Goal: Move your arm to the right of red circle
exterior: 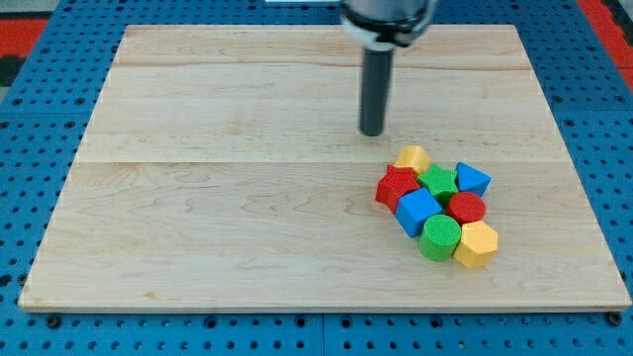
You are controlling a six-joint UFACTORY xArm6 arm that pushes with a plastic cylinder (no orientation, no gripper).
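The red circle [467, 208] lies in a tight cluster of blocks at the board's lower right. Around it are a blue triangle [472, 179] above, a green star [437, 183] to its upper left, a blue cube [417, 211] to its left, a green circle [440, 237] below left and a yellow hexagon [478, 243] below. A red star [397, 187] and a yellow block [411, 158] sit on the cluster's left and top. My tip [372, 132] stands on the board above and left of the cluster, apart from every block.
The wooden board [198, 198] rests on a blue pegboard table [40, 59]. The board's right edge runs a short way to the right of the cluster.
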